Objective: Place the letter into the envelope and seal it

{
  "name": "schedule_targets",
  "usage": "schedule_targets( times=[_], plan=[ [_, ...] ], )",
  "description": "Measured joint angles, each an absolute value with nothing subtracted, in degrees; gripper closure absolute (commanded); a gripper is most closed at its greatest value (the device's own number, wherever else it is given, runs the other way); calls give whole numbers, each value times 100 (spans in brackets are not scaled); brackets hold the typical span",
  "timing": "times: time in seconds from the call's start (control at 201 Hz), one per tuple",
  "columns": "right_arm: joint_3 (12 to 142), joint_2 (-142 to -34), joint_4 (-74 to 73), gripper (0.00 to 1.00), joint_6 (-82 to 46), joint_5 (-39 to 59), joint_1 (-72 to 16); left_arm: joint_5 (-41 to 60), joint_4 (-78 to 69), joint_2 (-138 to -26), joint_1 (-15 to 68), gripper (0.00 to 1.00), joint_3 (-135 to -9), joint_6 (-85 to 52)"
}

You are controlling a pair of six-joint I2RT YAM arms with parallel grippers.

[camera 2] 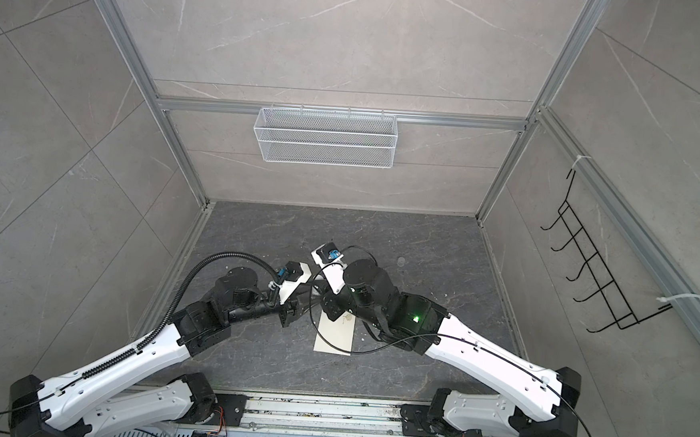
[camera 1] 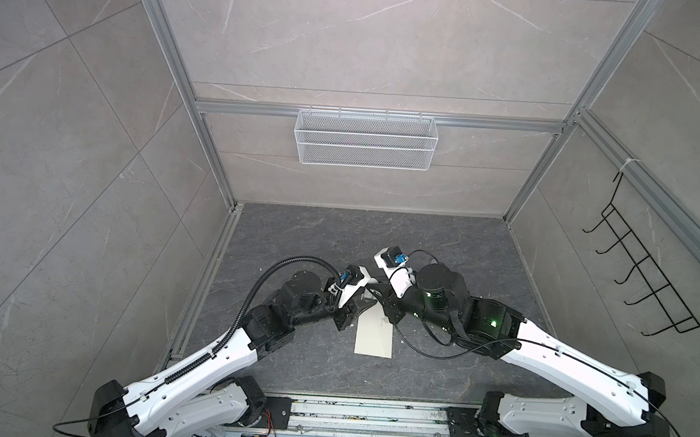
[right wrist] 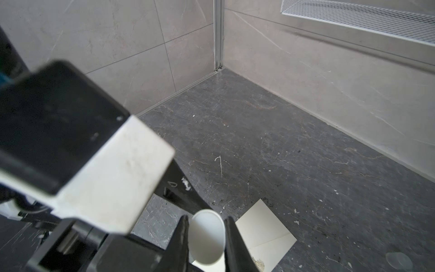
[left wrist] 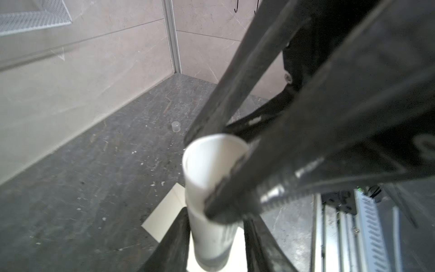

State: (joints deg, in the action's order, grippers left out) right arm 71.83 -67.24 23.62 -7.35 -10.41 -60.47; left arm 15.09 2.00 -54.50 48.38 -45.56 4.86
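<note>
The cream-white envelope [camera 1: 374, 337] [camera 2: 335, 333] lies flat on the dark floor between the two arms, with its small dark emblem [right wrist: 259, 263] near the middle. The letter is hidden in every view. A white glue-stick tube [left wrist: 211, 179] [right wrist: 207, 237] stands above the envelope's far end. My right gripper [right wrist: 207, 219] is shut on the tube's upper part. My left gripper [left wrist: 215, 219] stands open around the tube's lower part; one finger [left wrist: 176, 242] touches it and the other stands apart from it. Both grippers meet over the envelope in both top views.
A small clear cap [left wrist: 175, 126] [camera 2: 400, 261] stands on the floor beyond the grippers. A white mesh basket [camera 1: 365, 139] hangs on the back wall and a black wire rack [camera 1: 653, 271] on the right wall. White flecks dot the floor.
</note>
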Motion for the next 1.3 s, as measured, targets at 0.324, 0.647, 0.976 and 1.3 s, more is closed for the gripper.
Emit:
schedule_targets(
  times=[0.324, 0.647, 0.976, 1.3],
  plan=[
    [7183, -6414, 2246, 82, -1291, -1087, -5883, 1494, -180, -5389, 4838, 43, -4333, 395],
    [7192, -6510, 2248, 82, -1579, -733, -5784, 1380, -482, -5203, 4838, 45, -4160, 353],
    [7196, -6733, 2246, 81, -1717, -401, -5730, 1387, -655, -5155, 4838, 67, -4147, 318],
    [7244, -6770, 2248, 57, -1848, -296, -5682, 1363, -683, -5157, 4838, 100, -4119, 322]
  ],
)
